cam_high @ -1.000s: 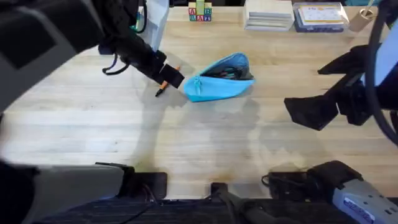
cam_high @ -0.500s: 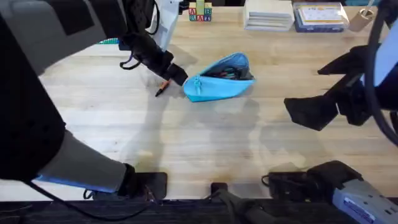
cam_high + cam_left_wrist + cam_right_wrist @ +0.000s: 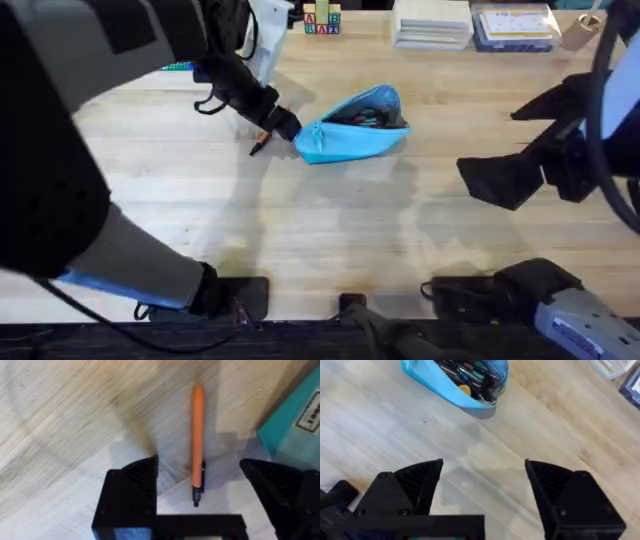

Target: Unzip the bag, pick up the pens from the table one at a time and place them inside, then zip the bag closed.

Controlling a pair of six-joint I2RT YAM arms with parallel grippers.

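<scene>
Orange pen (image 3: 198,440) — flat on the table (image 3: 300,230), just beside the unzipped bag (image 3: 352,127). Left gripper (image 3: 200,492) — has come down over it within the last second, fingers spread, nothing held; pickup looks imminent. Right gripper (image 3: 482,487) — open, empty, well apart.

soft light-blue fabric pouch (image 3: 352,127): unzipped, pens inside, lay on wood-grain surface (image 3: 300,230) | slim orange dark-tipped pen (image 3: 198,445): flat, just beside pouch

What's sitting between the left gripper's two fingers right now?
In the left wrist view, the orange pen lies flat on the table between the open left gripper fingers, untouched by either, dark tip toward the gripper.
</scene>
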